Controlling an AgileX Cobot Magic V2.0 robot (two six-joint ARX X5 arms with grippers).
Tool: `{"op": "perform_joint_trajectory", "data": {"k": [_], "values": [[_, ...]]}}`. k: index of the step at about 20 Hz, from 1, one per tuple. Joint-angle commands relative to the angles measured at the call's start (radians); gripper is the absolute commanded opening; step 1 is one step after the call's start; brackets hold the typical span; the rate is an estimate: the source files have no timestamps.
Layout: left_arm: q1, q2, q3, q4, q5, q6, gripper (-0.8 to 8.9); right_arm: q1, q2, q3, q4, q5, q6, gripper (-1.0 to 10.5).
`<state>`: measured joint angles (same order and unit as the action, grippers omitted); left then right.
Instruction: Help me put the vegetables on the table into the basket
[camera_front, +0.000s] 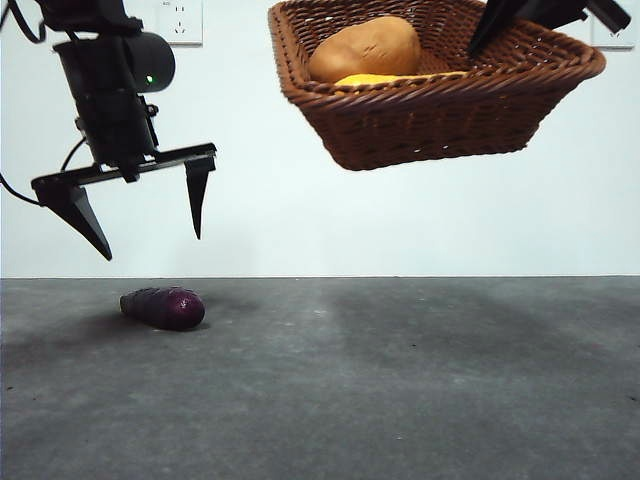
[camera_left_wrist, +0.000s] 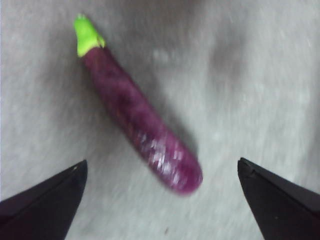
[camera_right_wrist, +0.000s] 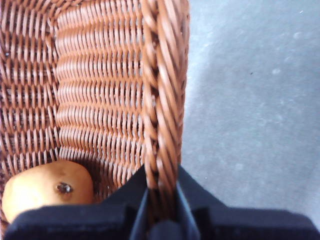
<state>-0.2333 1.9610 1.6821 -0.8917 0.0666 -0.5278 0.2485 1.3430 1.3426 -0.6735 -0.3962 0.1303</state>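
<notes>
On the far left of the desk (camera_front: 400, 400) lies the last vegetable still out, a dark purple eggplant (camera_front: 164, 307) with a green stem end, flat on its side and touching nothing else. Directly above it hangs the left gripper (camera_front: 150, 220), jaws spread wide and empty, clear of the eggplant (the wrist view shows it lying slantwise between the two tips). Nearer the camera and to the right, the basket (camera_front: 440, 120) is lifted well off the desk and tilted, the right gripper (camera_right_wrist: 162, 220) clamped tight on its braided rim. Inside sit the tan potato (camera_front: 365, 47) and, just below it, a yellow-orange piece (camera_front: 385, 78). The step in hand looks like the pick of the eggplant: the next move calls for a straight descent, probably with the wrist turned so the jaws close across its narrow width.
</notes>
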Motion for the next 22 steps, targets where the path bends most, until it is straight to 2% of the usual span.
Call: {"op": "perform_joint_trajectory", "data": {"k": [1, 7, 18, 19, 20, 22], "values": [[0.009, 0.059, 0.008, 0.010, 0.000, -0.046, 5.08, -0.002, -0.013, 0.013, 0.015, -0.008, -0.005, -0.1], [0.012, 0.144, 0.008, 0.025, -0.015, -0.053, 5.08, -0.002, -0.013, 0.013, 0.012, -0.008, -0.031, -0.1], [0.012, 0.167, 0.008, 0.065, -0.028, -0.120, 4.98, -0.002, -0.013, 0.013, 0.013, -0.008, -0.053, -0.1], [0.012, 0.167, 0.008, 0.066, -0.034, -0.123, 4.85, -0.002, -0.013, 0.013, 0.013, -0.008, -0.054, -0.1], [0.012, 0.167, 0.008, 0.064, -0.034, -0.122, 4.31, -0.002, -0.013, 0.013, 0.013, -0.008, -0.055, -0.1], [0.012, 0.167, 0.008, 0.064, -0.042, -0.123, 4.28, -0.002, -0.013, 0.013, 0.013, -0.008, -0.055, -0.1]]}}
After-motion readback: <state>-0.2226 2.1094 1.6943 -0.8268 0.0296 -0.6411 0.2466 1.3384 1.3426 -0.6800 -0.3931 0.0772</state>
